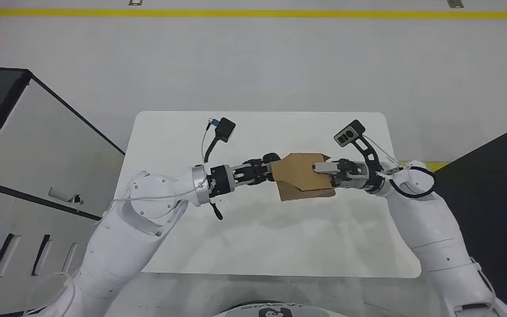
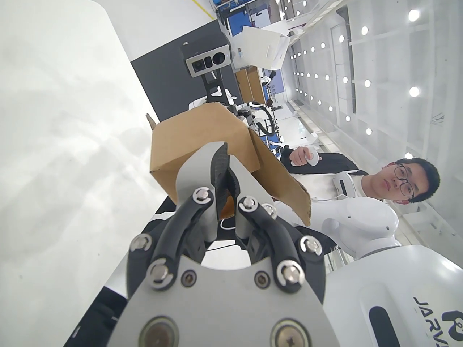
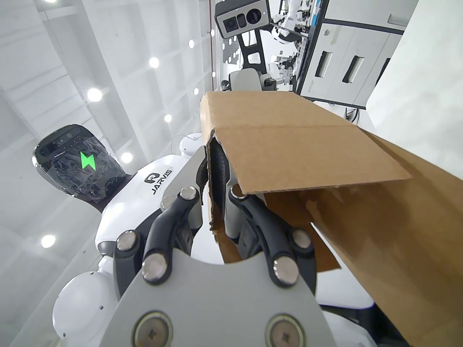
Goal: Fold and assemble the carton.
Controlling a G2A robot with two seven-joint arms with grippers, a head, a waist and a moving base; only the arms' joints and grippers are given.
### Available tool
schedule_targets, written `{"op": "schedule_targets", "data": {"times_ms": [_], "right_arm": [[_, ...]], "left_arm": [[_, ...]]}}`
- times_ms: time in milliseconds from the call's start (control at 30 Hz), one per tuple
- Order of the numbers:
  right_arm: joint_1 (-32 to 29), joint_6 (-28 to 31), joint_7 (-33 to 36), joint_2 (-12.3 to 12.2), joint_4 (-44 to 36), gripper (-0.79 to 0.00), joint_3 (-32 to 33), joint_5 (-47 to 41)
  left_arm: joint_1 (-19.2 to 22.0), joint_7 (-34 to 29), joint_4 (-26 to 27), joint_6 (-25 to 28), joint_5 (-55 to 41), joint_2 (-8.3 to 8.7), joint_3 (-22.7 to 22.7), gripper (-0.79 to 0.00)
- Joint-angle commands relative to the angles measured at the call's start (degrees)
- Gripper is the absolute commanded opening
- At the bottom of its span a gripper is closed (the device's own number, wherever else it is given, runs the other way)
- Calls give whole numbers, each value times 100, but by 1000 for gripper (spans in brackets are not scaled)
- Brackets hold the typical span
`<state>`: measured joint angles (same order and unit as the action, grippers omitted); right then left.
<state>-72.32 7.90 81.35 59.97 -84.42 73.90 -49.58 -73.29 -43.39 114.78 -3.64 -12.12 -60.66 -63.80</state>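
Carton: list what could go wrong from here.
1. The left hand and right hand each pinch only a thin edge of the carton. If the arms pull apart, the card could tear or slip out.
2. Its flap sticks out unsupported and may crease the wrong way.

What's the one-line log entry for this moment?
carton: partly folded, flaps open, over table | left gripper: shut on carton edge | right gripper: shut on opposite edge

Bright ceiling lamps cast soft glare on the table.
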Motion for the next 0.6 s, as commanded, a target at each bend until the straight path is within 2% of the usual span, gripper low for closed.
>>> {"op": "schedule_targets", "data": {"times_ms": [0,400,567], "right_arm": [[13,-8,-3,5,11,-785,-27,19],[43,62,-102,-1,82,-785,87,44],[39,39,-135,7,41,-785,48,70]], "left_arm": [[23,-1,-20,-1,5,-7,26,-785],[-18,1,-21,20,-50,11,-197,-785],[-44,-108,2,31,-60,7,-126,-785]]}}
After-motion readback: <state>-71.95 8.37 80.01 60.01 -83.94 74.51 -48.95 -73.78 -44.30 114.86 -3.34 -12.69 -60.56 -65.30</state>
